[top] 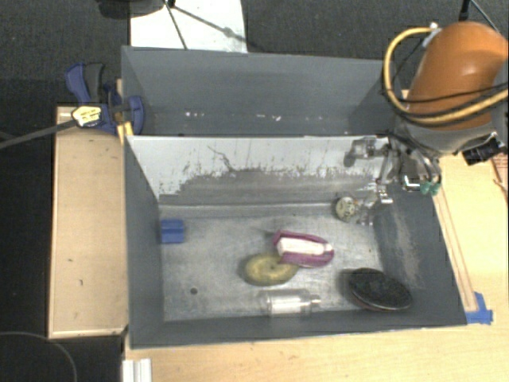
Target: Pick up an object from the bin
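One each: block (171, 231), tube (304, 249), ring (269, 269), vial (290, 302), black disc (378, 289), small ball (346, 208)

The grey metal bin (238, 102) is looking matt, its floor and far wall showing pale scratches and scuffs. Near the middle, the purple-and-white piece (302, 249) is gleaming like smooth plastic, the yellowish disc (268, 269) beside it is looking dull and rough, and the clear vial (288, 302) nearer is glinting. At the right, the black disc (378, 289) is looking matt and ridged, while the pincer (372, 201) is shining as bare metal under a glossy orange cover (461, 54).
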Action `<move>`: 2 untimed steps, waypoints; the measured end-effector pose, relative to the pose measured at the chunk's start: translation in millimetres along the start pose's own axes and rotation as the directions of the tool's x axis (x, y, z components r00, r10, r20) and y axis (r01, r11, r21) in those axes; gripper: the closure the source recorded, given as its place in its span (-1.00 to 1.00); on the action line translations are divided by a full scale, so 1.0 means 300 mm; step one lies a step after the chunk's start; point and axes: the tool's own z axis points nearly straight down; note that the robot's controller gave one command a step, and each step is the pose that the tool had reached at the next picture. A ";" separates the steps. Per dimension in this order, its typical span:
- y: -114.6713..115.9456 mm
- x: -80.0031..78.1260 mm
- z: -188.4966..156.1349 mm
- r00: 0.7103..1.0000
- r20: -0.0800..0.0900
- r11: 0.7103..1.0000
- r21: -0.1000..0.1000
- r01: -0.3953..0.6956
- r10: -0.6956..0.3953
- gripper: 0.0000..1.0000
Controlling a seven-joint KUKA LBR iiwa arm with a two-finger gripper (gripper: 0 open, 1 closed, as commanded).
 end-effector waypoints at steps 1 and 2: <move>0.095 0.034 0.449 0.994 0.000 0.994 -0.001 -0.109 0.109 -1.00; 0.171 0.090 0.498 0.995 0.022 0.996 0.000 -0.094 0.094 -1.00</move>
